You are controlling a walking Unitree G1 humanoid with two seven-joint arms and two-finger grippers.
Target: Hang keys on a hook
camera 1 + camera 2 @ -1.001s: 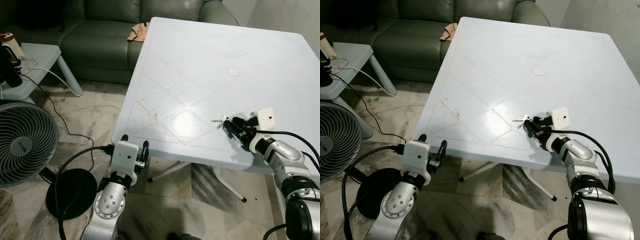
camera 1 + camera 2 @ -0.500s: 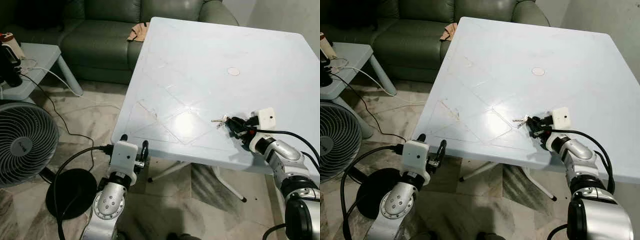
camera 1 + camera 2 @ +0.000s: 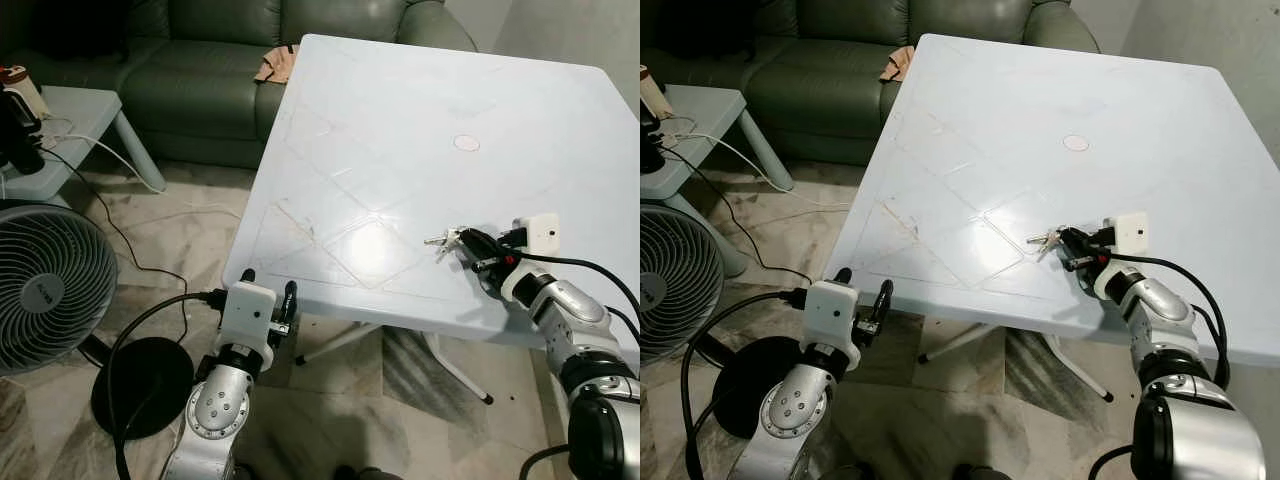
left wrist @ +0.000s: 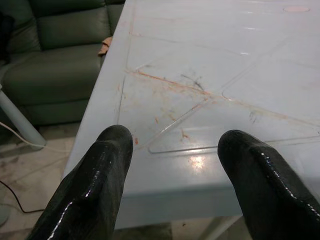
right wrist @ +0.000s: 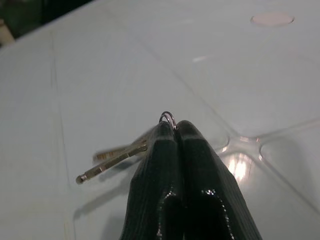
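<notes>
The right gripper pinches a small bunch of keys just above the pale blue plastic table, near the table's front edge and about midway between its left and right sides. Its two black fingers are pressed flat together on the key ring, which peeks out at the fingertips, while the key blades trail off to one side, their tips low over the tabletop. The right arm reaches in from the table's front right, forearm lying low and nearly level over the edge, wrist pointed toward the table's middle, a white camera block riding on top of it.

The left gripper hovers slightly above and just outside the table's front left corner, its fingers spread wide apart and gripping nothing, aimed at the scuffed, orange-stained corner panel. The left arm is bent upward from the robot's side, short of the tabletop.

A dark green sofa stands beyond the table's far left corner, and a floor fan sits on the tiled floor, well left of the table.
</notes>
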